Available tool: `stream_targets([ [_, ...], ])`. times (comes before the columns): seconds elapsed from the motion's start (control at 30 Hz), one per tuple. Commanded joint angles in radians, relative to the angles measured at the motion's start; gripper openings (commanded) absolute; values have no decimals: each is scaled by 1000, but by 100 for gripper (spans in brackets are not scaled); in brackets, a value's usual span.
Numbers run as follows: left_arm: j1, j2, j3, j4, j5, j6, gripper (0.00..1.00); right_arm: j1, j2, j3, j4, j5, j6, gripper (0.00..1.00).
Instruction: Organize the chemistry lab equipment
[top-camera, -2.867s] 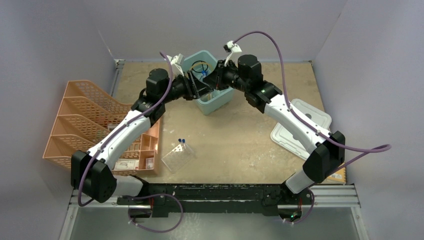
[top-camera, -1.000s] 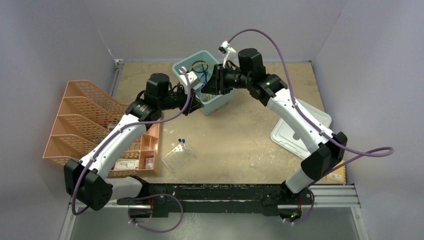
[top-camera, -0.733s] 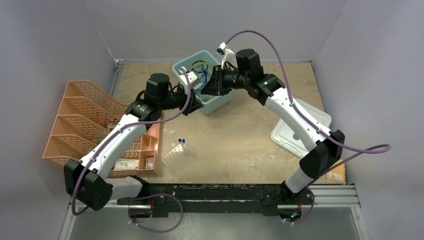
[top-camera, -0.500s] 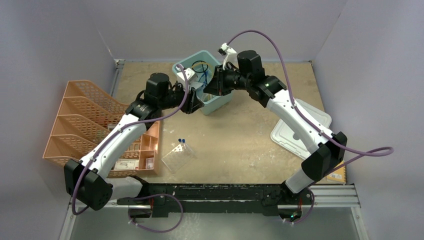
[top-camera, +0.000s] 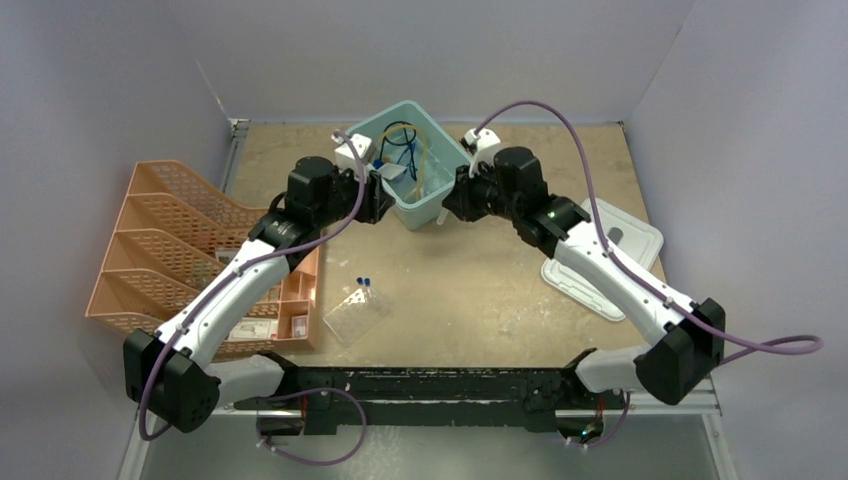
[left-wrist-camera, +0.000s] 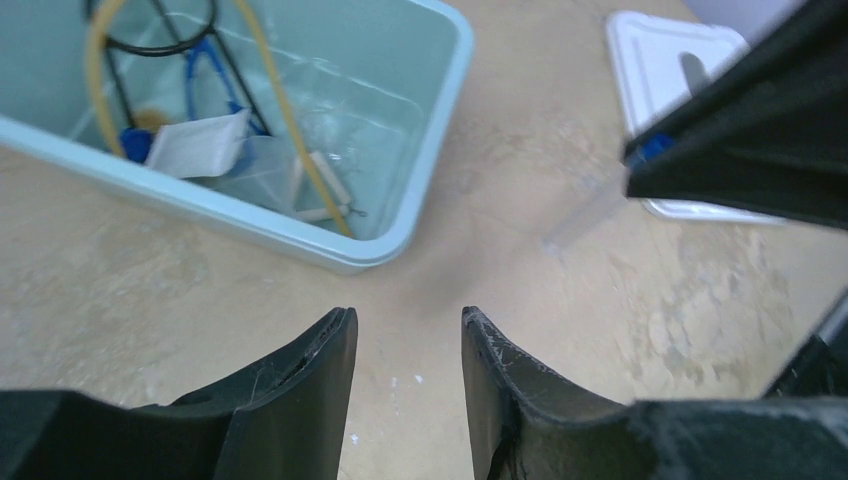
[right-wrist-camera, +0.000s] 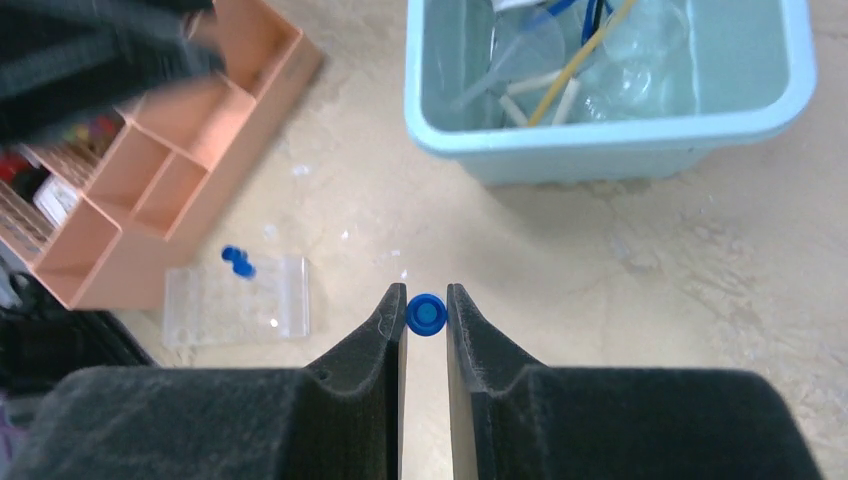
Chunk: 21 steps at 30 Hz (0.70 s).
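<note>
A blue-capped tube (right-wrist-camera: 426, 314) is being clamped by the right gripper (right-wrist-camera: 426, 292) just beside the teal bin (right-wrist-camera: 600, 150) near the far edge of the worktop (right-wrist-camera: 650, 260); the left gripper (left-wrist-camera: 407, 318) is being held parted, empty

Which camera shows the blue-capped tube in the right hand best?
Right wrist: the blue-capped tube sits end-on, clamped between the right hand's fingers. Left wrist shows its clear body side-on; top external barely shows it.

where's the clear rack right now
In the top view the clear rack lies left of centre, just right of the orange organizer and nearer the robot than the teal bin, with two blue-capped tubes at its far end.
</note>
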Motion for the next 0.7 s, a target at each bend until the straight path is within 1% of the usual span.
stream_targets([
  [0.0,11,-64,2,127,-397,-161,43,108,-93,-119,131,104,-71,12],
  [0.07,11,-64,21,129,-519,-215,42,177,-101,-157,152,154,-76,12],
  [0.17,11,-48,77,90,-656,-257,42,259,-91,-200,203,208,-66,12],
  [0.3,13,-36,176,-1,-729,-276,42,383,-36,-225,302,294,-99,12],
  [0.4,44,-16,272,-127,-737,-352,41,449,20,-200,333,354,-104,11],
  [0.5,106,6,355,-249,-693,-427,42,500,60,-211,399,380,-90,11],
  [0.57,155,11,382,-291,-641,-453,42,533,93,-224,453,399,-89,11],
  [0.67,184,4,393,-328,-603,-455,41,588,158,-199,469,440,-93,11],
])
